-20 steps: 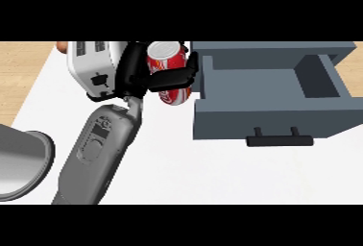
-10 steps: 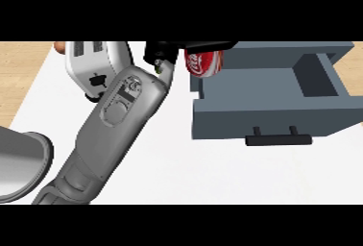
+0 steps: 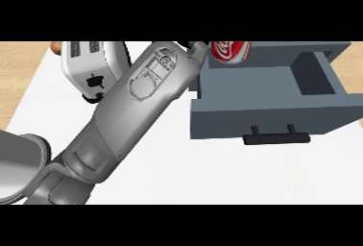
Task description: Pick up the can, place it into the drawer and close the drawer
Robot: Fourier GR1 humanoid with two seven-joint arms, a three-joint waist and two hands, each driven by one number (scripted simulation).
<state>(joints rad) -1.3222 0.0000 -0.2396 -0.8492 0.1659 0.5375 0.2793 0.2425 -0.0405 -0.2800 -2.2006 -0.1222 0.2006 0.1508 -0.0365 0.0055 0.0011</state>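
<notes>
The grey open-topped drawer [image 3: 269,103] sits in the right half of the frame, its black bar handle [image 3: 276,138] on the side nearest the lower edge. The red soda can [image 3: 231,51] is at the drawer's upper left corner, over its rim. The white toaster [image 3: 92,67] lies in the upper left, with the long grey forearm [image 3: 124,122] running diagonally between it and the drawer.

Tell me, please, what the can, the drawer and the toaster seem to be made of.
The can looks like thin printed metal: glossy red with white lettering. The drawer is matt blue-grey, perhaps painted wood or metal, the look leaves it open; its handle is black. The toaster seems white plastic or enamelled metal with dark trim.
</notes>
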